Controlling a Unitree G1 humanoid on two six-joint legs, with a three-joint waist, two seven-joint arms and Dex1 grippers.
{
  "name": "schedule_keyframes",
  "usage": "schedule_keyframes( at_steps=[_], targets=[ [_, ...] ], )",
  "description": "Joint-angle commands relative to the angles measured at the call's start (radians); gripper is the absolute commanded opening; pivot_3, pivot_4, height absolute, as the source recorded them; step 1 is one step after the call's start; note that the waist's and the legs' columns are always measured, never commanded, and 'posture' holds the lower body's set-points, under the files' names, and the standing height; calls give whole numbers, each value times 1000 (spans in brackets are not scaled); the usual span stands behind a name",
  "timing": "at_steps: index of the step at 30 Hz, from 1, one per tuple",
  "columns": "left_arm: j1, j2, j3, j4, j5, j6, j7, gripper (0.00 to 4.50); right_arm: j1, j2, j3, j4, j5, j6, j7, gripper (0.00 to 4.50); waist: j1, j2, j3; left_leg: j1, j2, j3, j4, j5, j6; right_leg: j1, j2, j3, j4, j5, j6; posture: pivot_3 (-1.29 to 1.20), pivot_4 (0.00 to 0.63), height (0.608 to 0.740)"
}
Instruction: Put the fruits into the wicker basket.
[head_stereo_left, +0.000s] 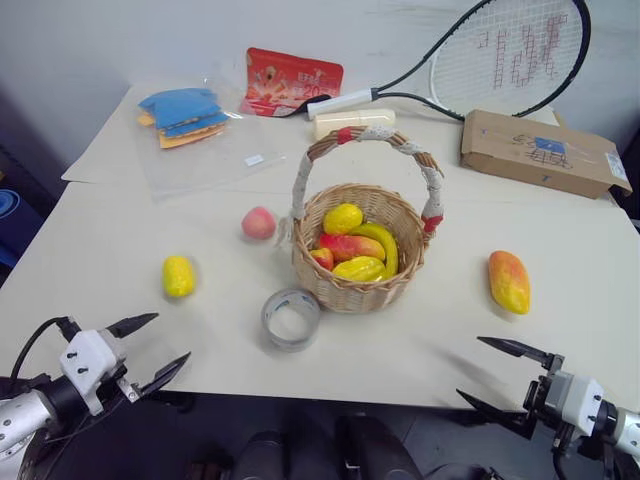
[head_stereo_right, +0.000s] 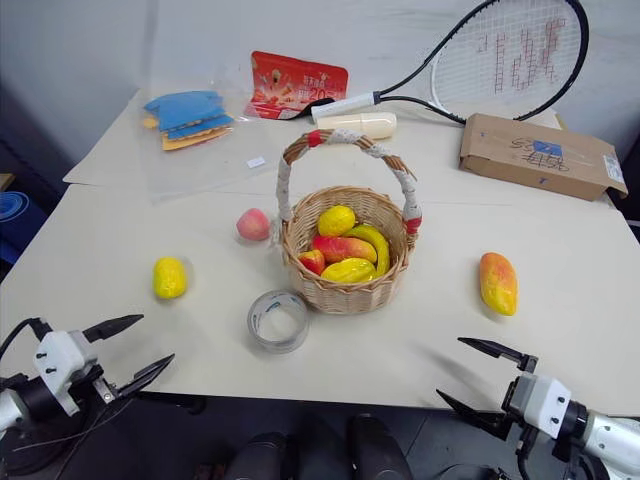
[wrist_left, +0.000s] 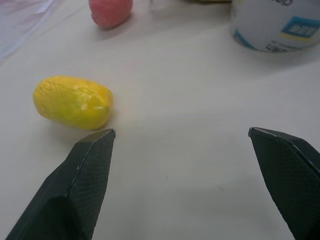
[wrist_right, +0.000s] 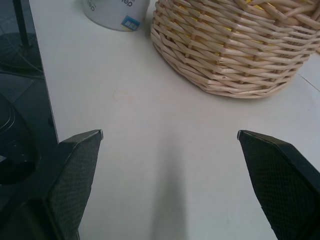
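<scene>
Currently three fruits, lemon (head_stereo_left: 178, 276), peach (head_stereo_left: 258, 223), mango (head_stereo_left: 509, 281), lie outside wicker basket (head_stereo_left: 355, 290); left gripper (head_stereo_left: 150, 349) and right gripper (head_stereo_left: 497, 375) both released at table's (head_stereo_left: 120, 250) near edge.

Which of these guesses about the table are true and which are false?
1. Three fruits lie on the table outside the wicker basket. True: the lemon, the peach and the mango.
2. The basket is empty. False: several fruits already lie in it.
3. The left gripper holds the lemon. False: its fingers are open and empty, short of the lemon.
4. The tape roll sits in front of the basket, nearer the robot. True.
5. The right gripper is open and holds nothing. True.
</scene>
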Motion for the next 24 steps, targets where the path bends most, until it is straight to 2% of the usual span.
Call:
schedule_keyframes(
  at_steps=[1, 5, 6, 8, 12, 14, 16, 18, 20, 24],
  targets=[
    [4, 11, 15, -14, 2, -18, -7, 4500, 7, 10, -3, -8, 8, -9, 0, 4461, 0, 0, 0, 1, 0, 0, 0, 0, 0, 2, 0, 0, 0, 0, 0, 0, 150, 740],
    [8, 34, -1, -28, -27, 36, -41, 4500, 10, 22, 6, -42, 12, 19, -20, 4461, 2, 0, 0, 5, 1, 0, -2, -1, 0, 11, 0, 0, -3, -1, -1, 0, 150, 740],
    [14, 59, 4, -63, -126, 153, -66, 4500, 9, 25, 14, -59, 18, 18, -15, 4461, 2, 0, 0, 5, 1, 0, -2, -1, 0, 11, 0, 0, -3, -1, -1, 0, 150, 740],
    [10, 119, 0, -115, -206, 298, -101, 4500, 4, 37, 28, -95, 50, 16, -6, 4461, 2, 0, 0, 4, 1, 0, -1, -1, 0, 10, 0, 0, -3, -1, -1, 0, 150, 740],
    [-12, 154, 5, -146, -219, 355, -112, 4500, 0, 53, 31, -124, 82, 14, 2, 4461, 2, 2, 1, 5, 1, -1, -1, -1, 0, 10, 0, -1, -2, -2, -2, 0, 150, 740],
    [-201, 285, -119, -247, -239, 429, -175, 4500, -10, 62, 58, -261, 154, 109, -57, 4461, 7, 1, 2, 5, 1, -1, -1, -1, 0, 10, 0, -1, -2, -2, -2, 0, 150, 740],
    [-390, 354, -266, -290, -198, 454, -220, 4500, -26, 65, 89, -364, 197, 178, -95, 4461, 19, 0, 3, 4, 4, -3, 3, 2, -4, 8, 0, -5, 1, -2, -2, 0, 150, 740],
    [-549, 335, -422, -253, -84, 383, -258, 4500, -66, 77, 122, -415, 181, 210, -127, 4461, 23, 5, 0, 3, 7, 3, 2, 3, -5, 10, -1, -4, 0, -1, -2, 0, 150, 740],
    [-662, 284, -525, -191, -18, 340, -264, 4500, -93, 85, 146, -449, 164, 243, -154, 4461, 22, 11, -4, 5, 6, 5, -2, 3, -5, 13, -1, -4, -3, -1, -2, 0, 150, 740],
    [-783, 258, -679, -76, 110, 279, -338, 4500, -117, 101, 166, -474, 132, 276, -189, 4461, 14, 9, -3, 4, 9, 8, -1, 1, -6, 5, 4, -1, 1, -3, -2, 0, 150, 740]
  ],
)
